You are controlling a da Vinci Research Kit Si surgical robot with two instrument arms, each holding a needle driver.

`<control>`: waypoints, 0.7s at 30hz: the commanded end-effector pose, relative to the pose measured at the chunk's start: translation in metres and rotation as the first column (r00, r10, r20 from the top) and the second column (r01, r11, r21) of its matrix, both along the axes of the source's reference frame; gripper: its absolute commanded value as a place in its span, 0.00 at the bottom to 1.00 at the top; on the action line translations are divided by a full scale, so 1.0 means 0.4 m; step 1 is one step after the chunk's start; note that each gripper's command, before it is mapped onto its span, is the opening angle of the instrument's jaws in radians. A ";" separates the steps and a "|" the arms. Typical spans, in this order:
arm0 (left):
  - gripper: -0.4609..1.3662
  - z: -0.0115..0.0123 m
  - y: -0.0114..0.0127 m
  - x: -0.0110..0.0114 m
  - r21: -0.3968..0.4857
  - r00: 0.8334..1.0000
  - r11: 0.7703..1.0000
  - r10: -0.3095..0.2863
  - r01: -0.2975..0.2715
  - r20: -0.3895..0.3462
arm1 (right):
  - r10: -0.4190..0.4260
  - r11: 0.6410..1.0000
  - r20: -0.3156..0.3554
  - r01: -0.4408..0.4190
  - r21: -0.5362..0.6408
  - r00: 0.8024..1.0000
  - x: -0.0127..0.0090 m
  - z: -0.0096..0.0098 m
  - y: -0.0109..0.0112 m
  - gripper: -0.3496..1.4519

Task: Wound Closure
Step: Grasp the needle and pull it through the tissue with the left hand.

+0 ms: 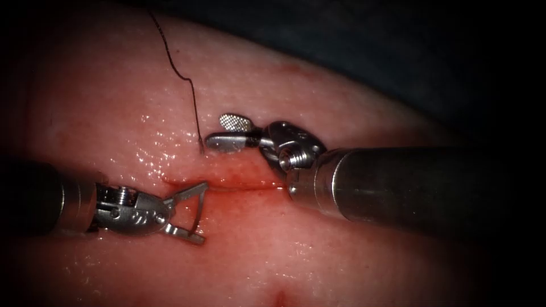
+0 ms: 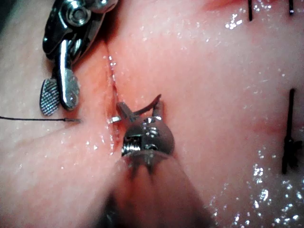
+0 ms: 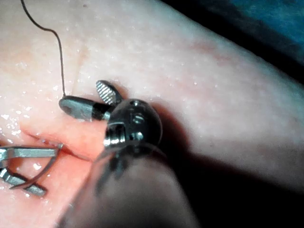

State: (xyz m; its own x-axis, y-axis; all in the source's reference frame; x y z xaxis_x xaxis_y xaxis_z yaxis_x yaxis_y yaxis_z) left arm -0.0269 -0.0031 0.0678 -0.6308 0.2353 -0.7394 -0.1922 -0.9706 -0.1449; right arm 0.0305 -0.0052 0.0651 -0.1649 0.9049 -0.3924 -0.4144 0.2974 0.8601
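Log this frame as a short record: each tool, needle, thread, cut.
left tool: jaws apart, needle between their tips; grip unclear
right tool: jaws open, holding nothing, above the cut
needle: one end at the cut's left end; whether in the tissue, cannot tell
thread: enters tissue above the cut's left end
cut: red fluid along it

No legible text, labels or numbers anywhere.
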 end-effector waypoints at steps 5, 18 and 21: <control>0.06 -0.0008 0.0010 -0.0002 0.270 0.992 0.957 -0.122 0.108 0.038 | 0.001 1.000 -0.001 -0.001 0.000 1.000 0.0000 0.0000 0.0000 0.73; 0.06 -0.0018 0.0029 0.0033 0.584 0.934 0.787 -0.332 0.199 0.129 | 0.001 1.000 -0.001 -0.001 0.000 1.000 0.0000 -0.0001 -0.0002 0.70; 0.06 -0.0020 0.0027 0.0035 0.630 0.921 0.745 -0.371 0.218 0.119 | 0.001 1.000 -0.001 -0.001 0.000 1.000 0.0000 -0.0001 -0.0003 0.70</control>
State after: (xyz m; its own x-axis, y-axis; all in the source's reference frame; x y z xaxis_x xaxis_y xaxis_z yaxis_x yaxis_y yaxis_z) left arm -0.0254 -0.0020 0.0671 -0.2902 0.8153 -0.5010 -0.3508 -0.5778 -0.7370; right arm 0.0306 -0.0053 0.0651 -0.1658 0.9049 -0.3921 -0.4138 0.2970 0.8605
